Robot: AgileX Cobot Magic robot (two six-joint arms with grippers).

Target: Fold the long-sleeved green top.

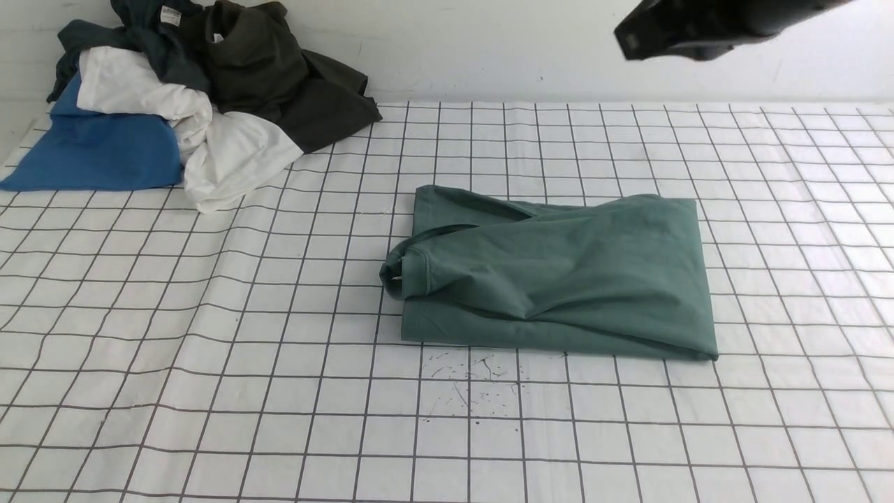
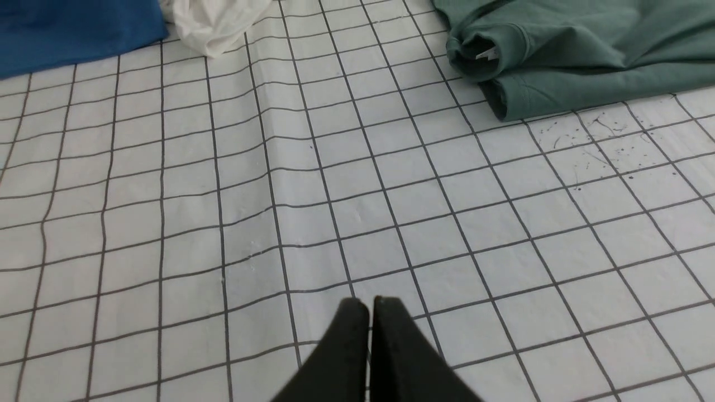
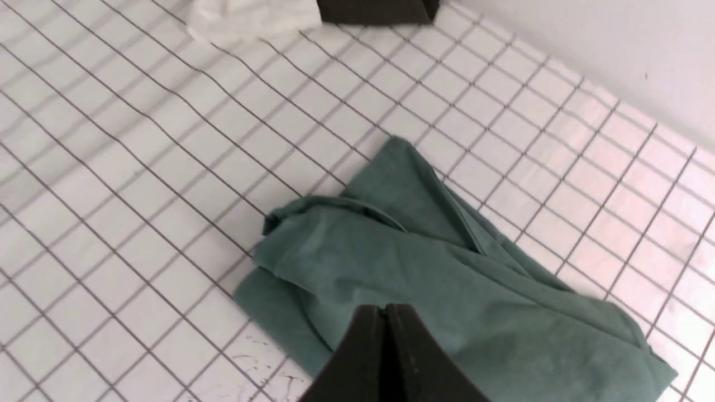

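Right gripper [image 3: 385,310] hovers pinched together, empty, raised above the folded green long-sleeved top [image 1: 559,276] lying below it.

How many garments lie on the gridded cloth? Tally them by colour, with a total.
Green: 1, the folded green long-sleeved top
Blue: 1, the blue garment
White: 1, the white garment, as far as the heap shows
Dark olive-black: 1, the dark garment
Dark teal: 1, the teal garment
Total: 5
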